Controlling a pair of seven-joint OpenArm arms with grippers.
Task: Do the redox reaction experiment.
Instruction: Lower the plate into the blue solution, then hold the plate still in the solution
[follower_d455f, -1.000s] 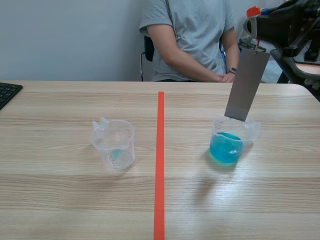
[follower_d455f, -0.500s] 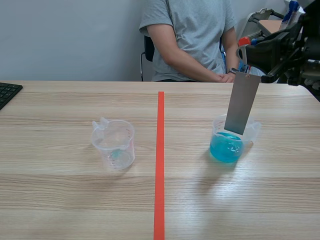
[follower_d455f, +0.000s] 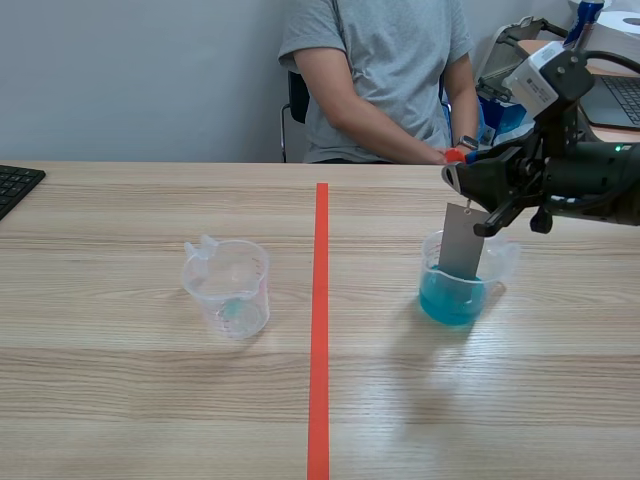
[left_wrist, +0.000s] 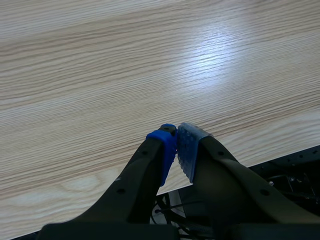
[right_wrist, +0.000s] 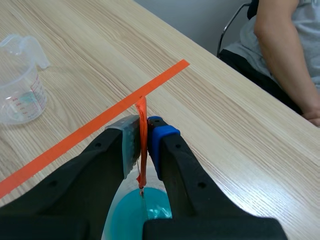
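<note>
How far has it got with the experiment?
Done: the right hand grips the orange strip, the grey metal plate hanging from it. In hand: the plate's lower end is inside the beaker of blue liquid. Left, probably: soaking and lifting out; the clear beaker stands untouched.

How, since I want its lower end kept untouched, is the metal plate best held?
By the orange loop at its top, from the side, as the right gripper does now: the metal plate hangs nearly upright with its lower end inside the cup of blue liquid.
</note>
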